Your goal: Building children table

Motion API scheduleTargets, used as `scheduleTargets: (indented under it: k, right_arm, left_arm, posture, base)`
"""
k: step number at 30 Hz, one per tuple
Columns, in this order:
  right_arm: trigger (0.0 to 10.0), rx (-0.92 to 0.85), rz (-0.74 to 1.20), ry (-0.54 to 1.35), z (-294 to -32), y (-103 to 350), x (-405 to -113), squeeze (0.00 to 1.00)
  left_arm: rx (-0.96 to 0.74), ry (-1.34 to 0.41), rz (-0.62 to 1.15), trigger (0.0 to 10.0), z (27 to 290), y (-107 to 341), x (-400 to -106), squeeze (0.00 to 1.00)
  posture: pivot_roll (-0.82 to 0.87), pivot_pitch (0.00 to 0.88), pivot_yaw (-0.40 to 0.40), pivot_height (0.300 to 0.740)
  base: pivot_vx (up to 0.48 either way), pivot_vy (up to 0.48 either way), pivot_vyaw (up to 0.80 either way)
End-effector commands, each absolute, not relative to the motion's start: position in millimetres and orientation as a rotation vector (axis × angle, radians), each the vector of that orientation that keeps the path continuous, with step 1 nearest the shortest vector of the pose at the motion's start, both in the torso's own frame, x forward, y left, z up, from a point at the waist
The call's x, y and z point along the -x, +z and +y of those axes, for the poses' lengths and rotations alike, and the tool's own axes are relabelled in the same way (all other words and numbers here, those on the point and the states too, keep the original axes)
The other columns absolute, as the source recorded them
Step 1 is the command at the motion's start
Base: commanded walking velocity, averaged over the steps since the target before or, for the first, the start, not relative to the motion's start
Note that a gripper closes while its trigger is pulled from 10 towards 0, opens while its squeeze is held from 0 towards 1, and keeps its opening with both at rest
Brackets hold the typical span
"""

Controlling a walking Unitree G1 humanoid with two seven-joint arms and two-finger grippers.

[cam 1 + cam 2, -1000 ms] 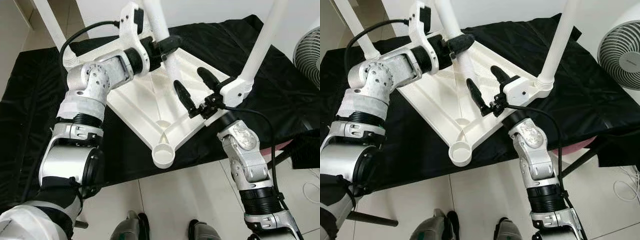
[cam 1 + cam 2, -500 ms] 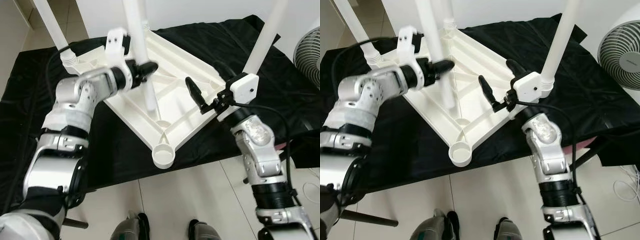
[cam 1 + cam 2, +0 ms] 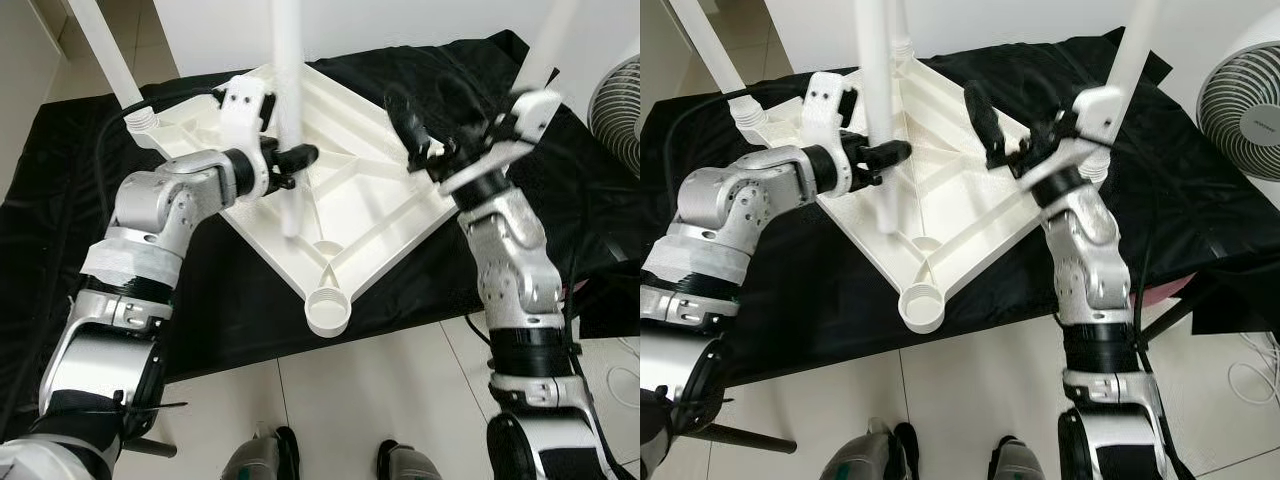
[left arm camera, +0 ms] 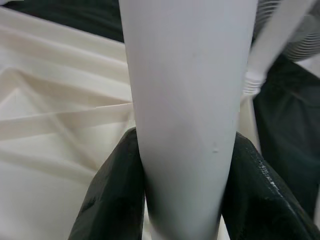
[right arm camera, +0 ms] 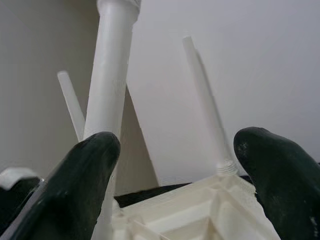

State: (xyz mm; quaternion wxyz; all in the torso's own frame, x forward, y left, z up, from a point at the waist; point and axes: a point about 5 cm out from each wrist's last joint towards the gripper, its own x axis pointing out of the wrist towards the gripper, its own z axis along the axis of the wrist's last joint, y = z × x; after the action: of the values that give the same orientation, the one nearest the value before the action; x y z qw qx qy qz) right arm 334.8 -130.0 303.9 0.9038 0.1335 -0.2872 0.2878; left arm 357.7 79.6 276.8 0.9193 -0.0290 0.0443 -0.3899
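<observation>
Here, left pincer (image 3: pixel 300 155) clamps a smooth white tubular leg (image 3: pixel 287 110) over the ribbed tabletop (image 3: pixel 350 190).

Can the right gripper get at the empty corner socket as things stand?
Probably yes. The right gripper is open and holds nothing, above the tabletop's far side. The socket at the near corner lies open, nothing over it; the left gripper holds a leg off to the side.

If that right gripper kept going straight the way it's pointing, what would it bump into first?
Probably a fitted table leg. The open right gripper looks across the upturned tabletop toward the upright legs; that leg lies beside one finger, so it might just slip past to the wall.
</observation>
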Motion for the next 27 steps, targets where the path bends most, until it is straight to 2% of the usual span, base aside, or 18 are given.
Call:
scheduleTargets:
  k: [1,14,25,26,27]
  right_arm:
    - [10.0,-0.3,-0.547,0.611,-125.1,301.1,-339.4,0.0]
    - [10.0,-0.378,-0.482,0.735,-103.8,331.5,-351.9,0.0]
    - [10.0,-0.393,-0.474,0.731,-105.5,351.9,-364.0,0.0]
    - [0.0,-0.404,-0.458,0.715,-107.0,353.1,-367.0,0.0]
    - [0.0,-0.411,-0.447,0.703,-108.0,353.8,-369.1,0.0]
  left_arm:
    - [0.043,-0.938,0.084,10.0,72.2,278.5,-349.4,0.0]
    - [-0.028,-0.998,0.082,10.0,44.0,265.9,-338.2,0.0]
    - [-0.044,-1.024,0.065,10.0,35.9,269.6,-332.7,0.0]
    - [-0.047,-1.026,0.064,10.0,35.3,269.5,-332.2,0.0]
    - [-0.048,-1.027,0.064,10.0,34.9,269.4,-332.0,0.0]
  posture:
    - [-0.08,0.08,0.093,0.74]
    - [-0.08,0.091,0.1,0.74]
    - [-0.08,0.099,0.102,0.74]
    - [-0.08,0.101,0.1,0.74]
    - [-0.08,0.101,0.1,0.74]
  base:
    - [0.0,0.0,0.0]
    - [0.0,0.0,0.0]
    - [0.0,0.0,0.0]
    - [0.0,0.0,0.0]
    - [0.0,0.0,0.0]
